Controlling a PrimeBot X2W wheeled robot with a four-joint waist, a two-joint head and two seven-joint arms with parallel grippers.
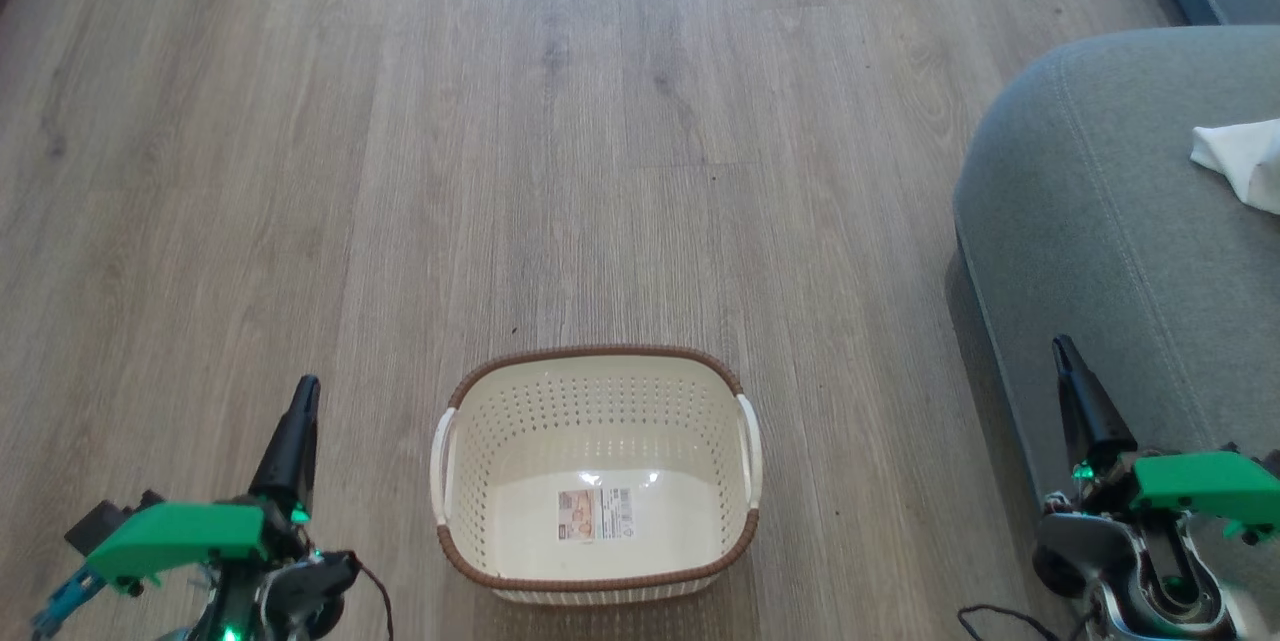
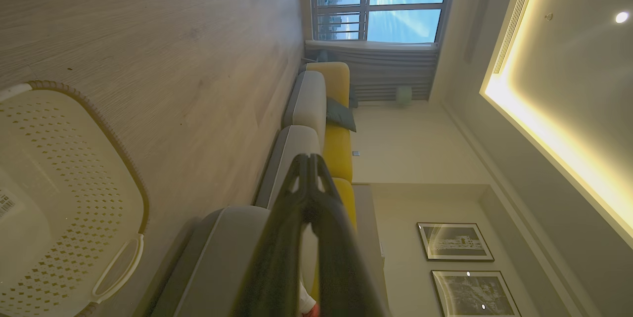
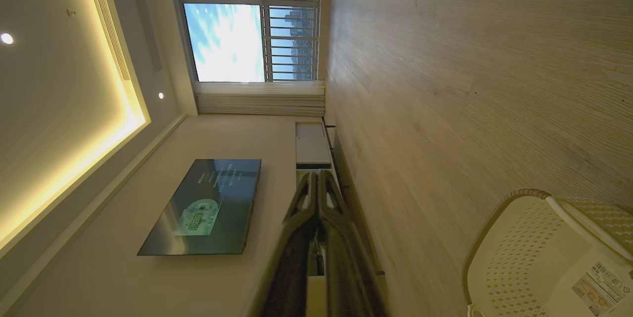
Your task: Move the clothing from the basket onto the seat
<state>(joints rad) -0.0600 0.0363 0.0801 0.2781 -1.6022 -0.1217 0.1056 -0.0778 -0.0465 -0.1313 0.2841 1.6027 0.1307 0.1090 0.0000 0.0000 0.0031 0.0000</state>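
Down on the wooden floor [image 1: 500, 121] right before me, the basket [image 1: 596, 353] is sitting upright and showing nothing inside but the label [image 1: 595, 513] on its base, so I am judging the emptying as done. Off to my right the seat [image 1: 1100, 221] is rising near the basket without touching it. A fold of white fabric is lying on top of the seat at the edge of the head view; I am taking it for part of the clothing [image 1: 1243, 159], with the rest running out of sight. My left wrist view is also catching a sliver of white and red low down beside my finger, too small for me to say more.

I am holding my left gripper [image 1: 308, 386] low at the basket's left, its two fingers pressed together with nothing between them. My right gripper [image 1: 1060, 349] is hanging by the seat's rounded edge, likewise closed on nothing.

As I am reading it, little or nothing is remaining: perhaps only checking that every garment is lying fully on the cushion, which I am unable to confirm from here. Nothing is standing between the basket and the seat. Far off, a window [image 3: 225, 25], a wall screen [image 3: 207, 205] and framed pictures [image 2: 455, 242] are showing in the wrist views, none of them getting in my way
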